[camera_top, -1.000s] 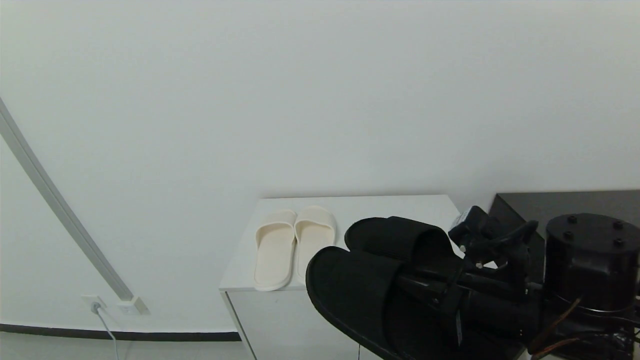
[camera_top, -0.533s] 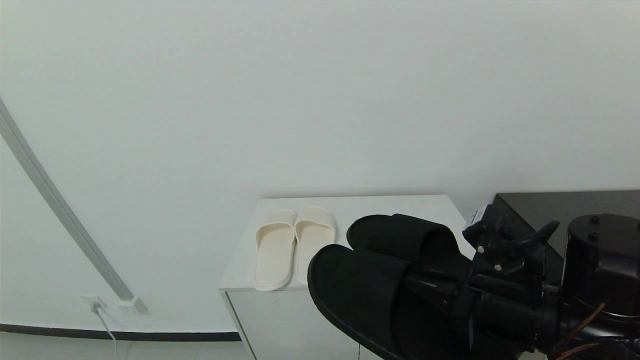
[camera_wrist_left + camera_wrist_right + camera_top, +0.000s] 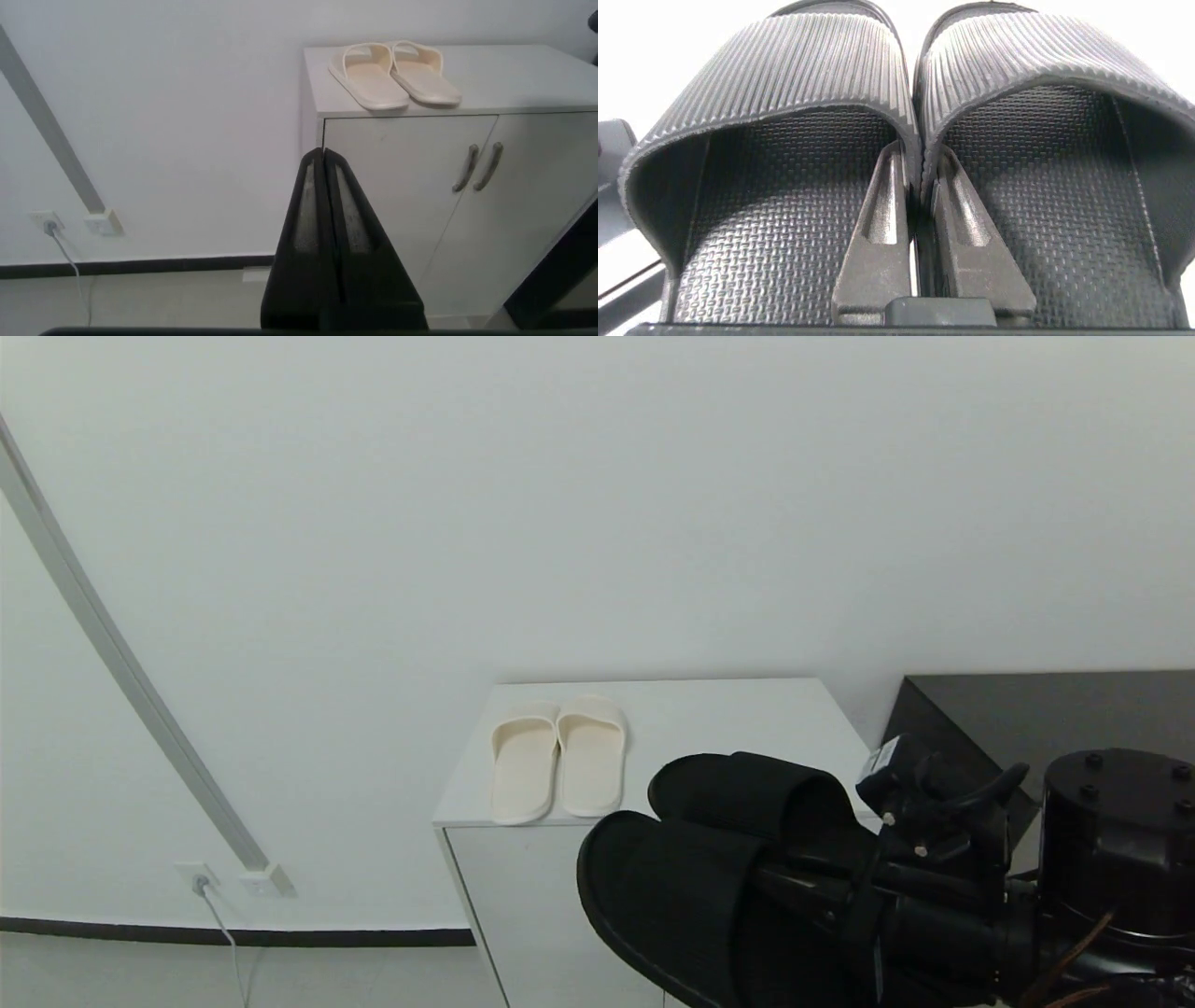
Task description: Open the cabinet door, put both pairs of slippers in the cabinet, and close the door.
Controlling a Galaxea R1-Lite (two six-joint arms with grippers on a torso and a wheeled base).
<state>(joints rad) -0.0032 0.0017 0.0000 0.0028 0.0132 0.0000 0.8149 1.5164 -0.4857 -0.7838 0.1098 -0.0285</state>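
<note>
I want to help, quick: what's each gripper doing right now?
Left gripper: closed, empty.
Right gripper: closed on the black slippers.

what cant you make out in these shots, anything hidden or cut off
Inside of the cabinet: left wrist view, behind its shut doors.
The door handles: head view, covered by the black slippers in the right hand.
Heels of the black slippers: right wrist view, cut off by the picture's edge.
Foot of the cabinet: head view, cut off by the lower edge.
</note>
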